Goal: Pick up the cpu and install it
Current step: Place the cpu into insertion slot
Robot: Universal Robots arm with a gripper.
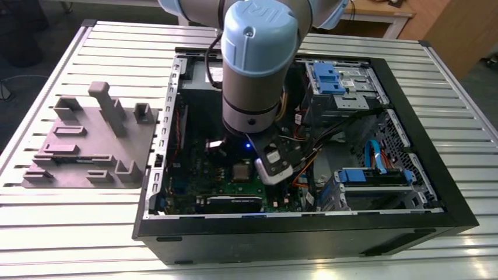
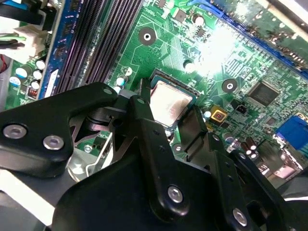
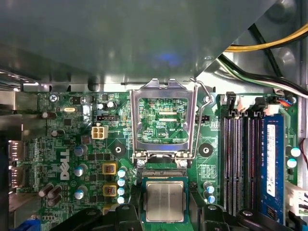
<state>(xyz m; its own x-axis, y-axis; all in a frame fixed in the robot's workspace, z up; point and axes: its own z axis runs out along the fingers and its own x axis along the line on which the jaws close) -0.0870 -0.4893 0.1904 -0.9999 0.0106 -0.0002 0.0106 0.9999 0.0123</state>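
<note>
The cpu (image 3: 165,201) — clamped in the gripper (image 2: 169,108) over the socket (image 3: 163,174), whose contacts lie mostly hidden beneath.

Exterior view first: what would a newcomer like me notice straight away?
The big blue-grey robot arm reaching down into an open computer case on the slatted table. In the first wrist view, the shiny silver cpu gleams against the green motherboard, right next to the flipped-open metal socket frame.
</note>
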